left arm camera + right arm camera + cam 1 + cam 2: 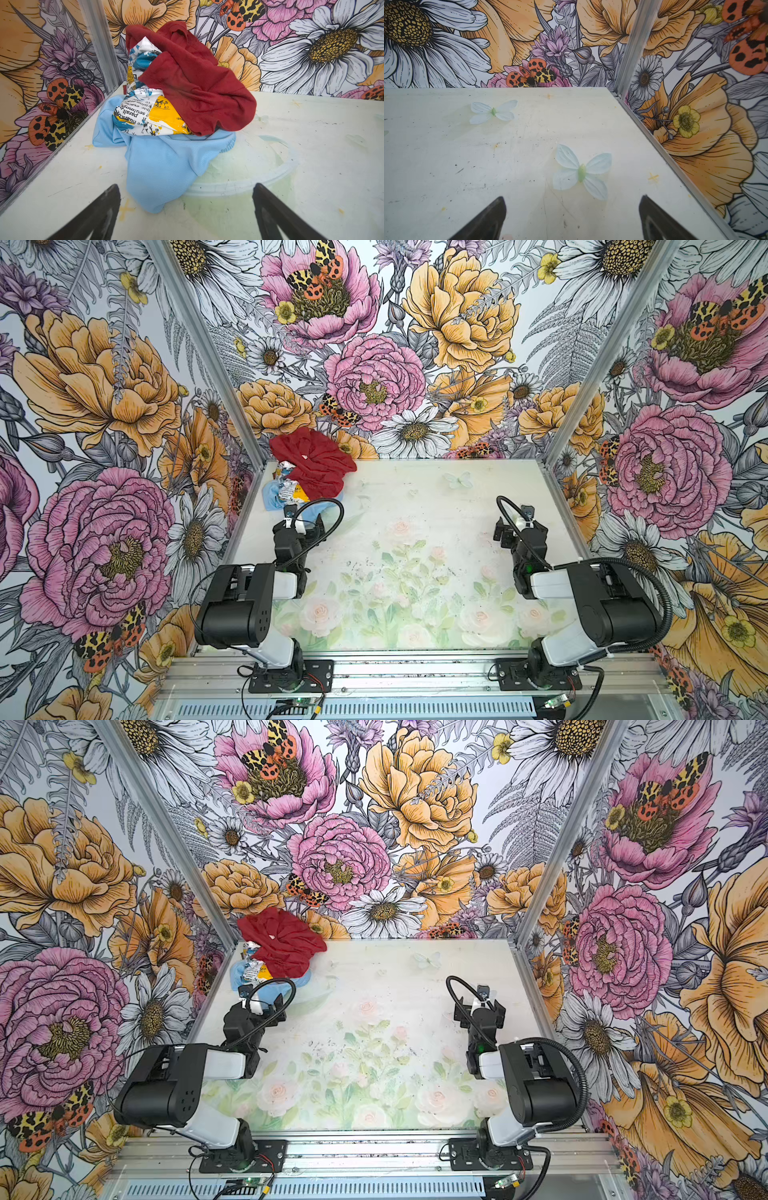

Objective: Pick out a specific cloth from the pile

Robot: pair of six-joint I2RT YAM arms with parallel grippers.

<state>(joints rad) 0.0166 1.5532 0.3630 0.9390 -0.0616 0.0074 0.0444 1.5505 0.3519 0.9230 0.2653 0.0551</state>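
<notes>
The cloth (166, 170), light blue, lies at the bottom of the pile (309, 472) in the far left corner of the surface (311, 155). It sits under a red cloth (197, 83) and a printed cloth (141, 116), with one flap spilling nearer. The left fingers (108, 203) stand wide and empty just short of that flap. The right fingers (492, 212), also wide, are well apart on the right. Nothing is gripped, so the whole pick looks yet to be done.
</notes>
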